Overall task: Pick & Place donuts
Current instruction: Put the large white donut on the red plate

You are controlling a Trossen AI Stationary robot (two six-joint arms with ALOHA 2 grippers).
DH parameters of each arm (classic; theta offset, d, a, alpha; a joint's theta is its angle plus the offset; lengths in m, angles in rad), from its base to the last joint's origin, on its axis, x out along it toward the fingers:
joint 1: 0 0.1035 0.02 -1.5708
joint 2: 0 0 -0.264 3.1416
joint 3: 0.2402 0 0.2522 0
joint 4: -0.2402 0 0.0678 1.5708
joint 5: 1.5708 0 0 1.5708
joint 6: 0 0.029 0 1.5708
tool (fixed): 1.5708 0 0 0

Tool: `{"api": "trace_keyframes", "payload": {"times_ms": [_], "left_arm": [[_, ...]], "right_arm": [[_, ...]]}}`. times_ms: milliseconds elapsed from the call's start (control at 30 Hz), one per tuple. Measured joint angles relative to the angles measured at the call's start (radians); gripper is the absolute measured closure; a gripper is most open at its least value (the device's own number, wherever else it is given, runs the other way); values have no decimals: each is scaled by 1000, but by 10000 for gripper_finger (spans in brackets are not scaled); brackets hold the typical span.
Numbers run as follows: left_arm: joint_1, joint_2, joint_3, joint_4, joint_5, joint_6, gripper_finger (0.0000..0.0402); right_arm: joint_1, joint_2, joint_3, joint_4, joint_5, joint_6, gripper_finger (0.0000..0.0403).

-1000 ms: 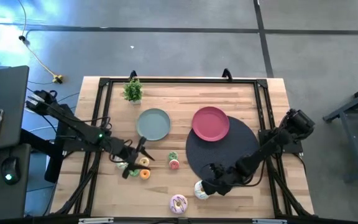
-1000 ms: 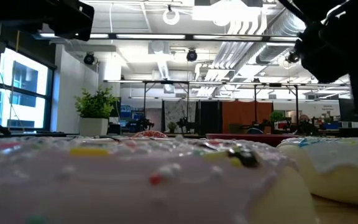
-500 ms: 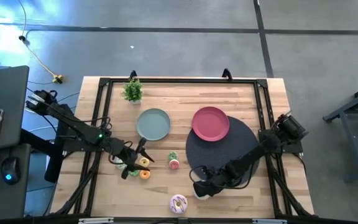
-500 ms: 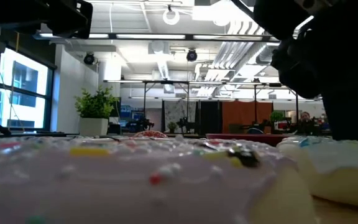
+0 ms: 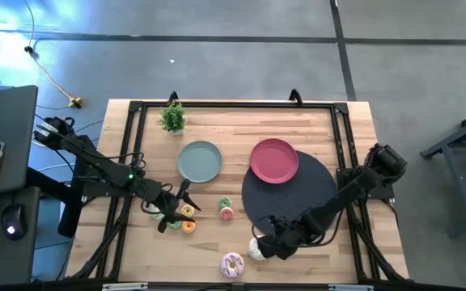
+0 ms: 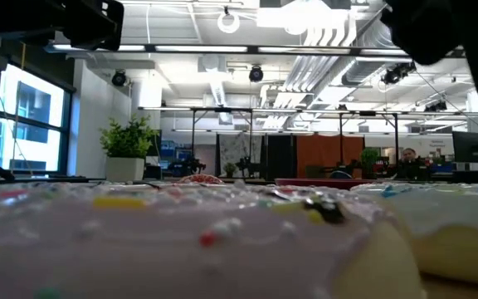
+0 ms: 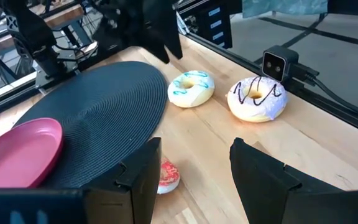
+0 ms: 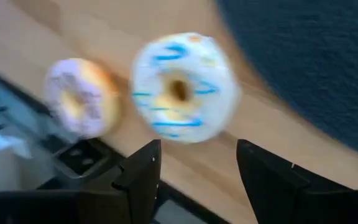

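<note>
Taking the black mat as your landmark: at its near edge your right gripper hovered over the white donut, jaws part open and empty, the arm stretched low from the mat's right side. The pink-iced donut lay just nearer than that, off the mat. Left of the mat, your left gripper hung part open, holding nothing, among the tiny donuts; one small one sat between it and the mat. Beyond, the grey-green plate and pink plate were bare. I'd judge nothing placed yet.
</note>
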Motion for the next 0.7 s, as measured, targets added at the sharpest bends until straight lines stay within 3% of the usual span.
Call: {"api": "trace_keyframes", "payload": {"times_ms": [367,700], "left_arm": [[0,0,0,-1,-3,0,218],[0,0,0,-1,-3,-1,218]], "right_arm": [[-40,93,-1,90,-10,-26,201],[-47,93,-1,33,-47,-45,205]]}}
